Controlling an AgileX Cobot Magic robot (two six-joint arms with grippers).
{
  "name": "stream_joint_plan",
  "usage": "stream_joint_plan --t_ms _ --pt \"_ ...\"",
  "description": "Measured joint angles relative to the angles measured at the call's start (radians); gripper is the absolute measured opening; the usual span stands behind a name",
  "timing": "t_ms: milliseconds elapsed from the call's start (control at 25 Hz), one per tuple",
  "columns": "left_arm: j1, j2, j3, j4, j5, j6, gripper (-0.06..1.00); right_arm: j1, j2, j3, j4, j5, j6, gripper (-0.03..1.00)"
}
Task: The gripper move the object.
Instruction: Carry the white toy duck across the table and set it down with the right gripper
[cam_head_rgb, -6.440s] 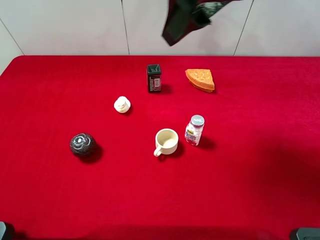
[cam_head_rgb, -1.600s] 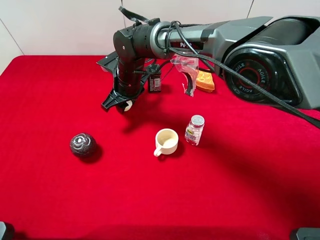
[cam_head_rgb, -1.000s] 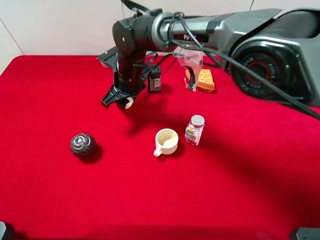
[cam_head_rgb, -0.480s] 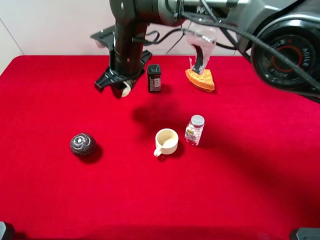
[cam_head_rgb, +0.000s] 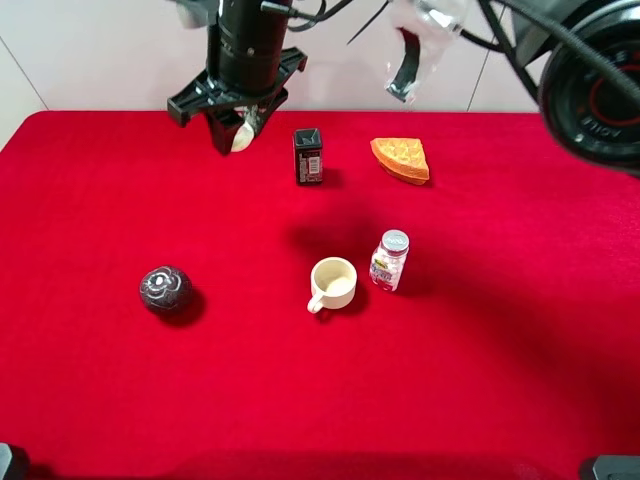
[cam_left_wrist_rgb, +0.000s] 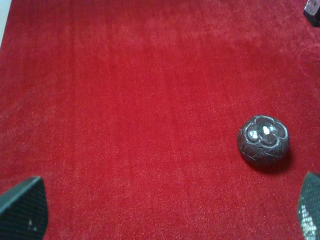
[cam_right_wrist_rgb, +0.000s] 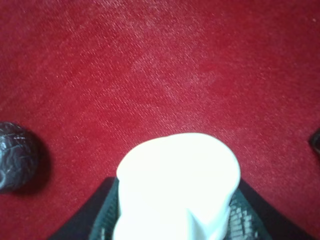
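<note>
My right gripper, a black claw on a thick black arm reaching in from the upper right, is shut on the small cream-white lump and holds it high above the red table's far left-centre. In the right wrist view the lump fills the space between the fingers, well clear of the cloth. My left gripper is open and empty above the cloth, with the dark grey ball just ahead of it.
On the red table stand a dark grey ball, a cream mug, a small bottle, a black box and an orange wedge. The ball also shows in the right wrist view.
My right gripper came down onto the lump, closed on it and has lifted it off the cloth, up and slightly toward the far edge. The other things have not moved.
</note>
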Motion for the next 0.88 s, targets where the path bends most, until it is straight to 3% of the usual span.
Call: stream_joint_plan --t_ms 880 --pt "0.0 0.0 0.0 0.0 0.0 0.0 1.0 -0.247 -0.072 -0.001 -0.045 0.003 0.028 0.32"
